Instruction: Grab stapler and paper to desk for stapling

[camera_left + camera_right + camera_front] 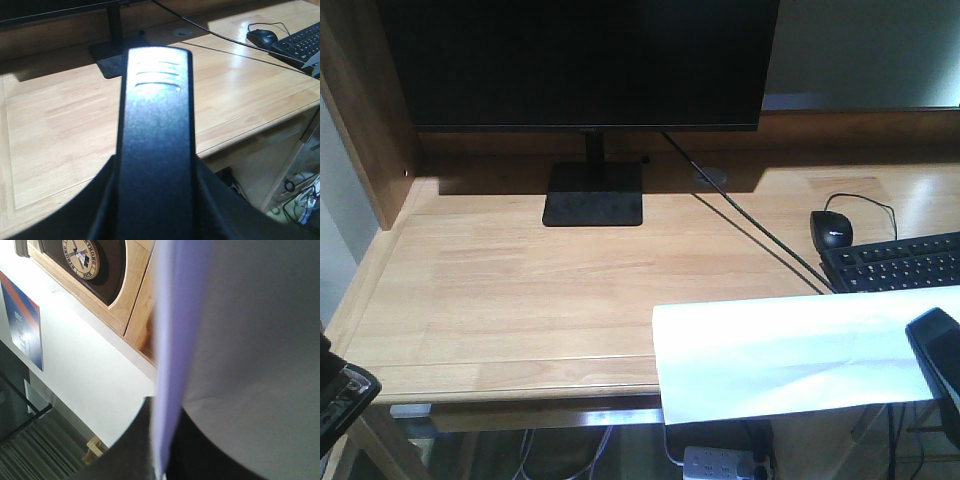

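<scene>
The black stapler (156, 125) fills the middle of the left wrist view, pointing out over the light-wood desk (60, 130). My left gripper (156, 200) is shut on its rear part. In the front view that gripper (340, 395) shows only at the bottom left corner, below the desk's front edge (520, 375). The white paper (790, 350) hangs in the air across the desk's front right corner, held at its right end by my right gripper (938, 360). The right wrist view shows the paper (250, 340) edge-on, with the right gripper (162, 440) shut on it.
A black monitor (580, 60) on a flat stand (593, 195) takes up the back of the desk. A black mouse (831, 229) and keyboard (900, 262) lie at the right, with a cable (740, 215) running diagonally. A power strip (720, 462) lies under the desk.
</scene>
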